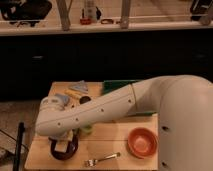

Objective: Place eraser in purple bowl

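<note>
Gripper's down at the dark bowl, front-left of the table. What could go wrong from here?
1. The purple bowl sits near the table's front-left corner; a nudge from the gripper just above it could slide it off.
2. The arm hides much of the bowl; the eraser, a pale block at its rim, may not lie fully inside and could tip out.
3. The green cup sits right beside the arm; pulling back could knock it.

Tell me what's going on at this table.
The robot's arm reaches across the table to a near corner. Its gripper is down at the purple bowl, and the eraser shows pale inside the bowl's rim. Whether it is let go cannot be told. The orange bowl and fork lie apart from them.
</note>
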`<state>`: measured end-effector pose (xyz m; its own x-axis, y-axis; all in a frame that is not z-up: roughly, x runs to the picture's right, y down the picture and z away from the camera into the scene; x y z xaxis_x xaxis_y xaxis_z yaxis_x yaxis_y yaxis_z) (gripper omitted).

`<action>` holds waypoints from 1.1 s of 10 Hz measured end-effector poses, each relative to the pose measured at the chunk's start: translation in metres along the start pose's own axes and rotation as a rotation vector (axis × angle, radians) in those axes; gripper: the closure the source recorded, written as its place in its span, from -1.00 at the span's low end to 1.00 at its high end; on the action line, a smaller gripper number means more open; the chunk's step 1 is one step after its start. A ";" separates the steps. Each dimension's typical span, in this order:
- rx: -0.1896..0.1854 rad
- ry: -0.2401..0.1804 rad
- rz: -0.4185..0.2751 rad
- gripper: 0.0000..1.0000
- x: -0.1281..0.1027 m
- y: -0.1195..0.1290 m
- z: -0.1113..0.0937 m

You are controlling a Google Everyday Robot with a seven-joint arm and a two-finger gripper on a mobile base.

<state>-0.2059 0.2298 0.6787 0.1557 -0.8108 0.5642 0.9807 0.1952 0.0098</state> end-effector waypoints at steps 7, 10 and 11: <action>-0.008 -0.082 -0.023 0.22 -0.008 -0.007 0.012; -0.013 -0.102 -0.031 -0.40 -0.010 -0.009 0.014; -0.015 -0.107 -0.033 -0.56 -0.010 -0.009 0.015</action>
<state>-0.2183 0.2450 0.6854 0.1102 -0.7533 0.6483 0.9869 0.1603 0.0185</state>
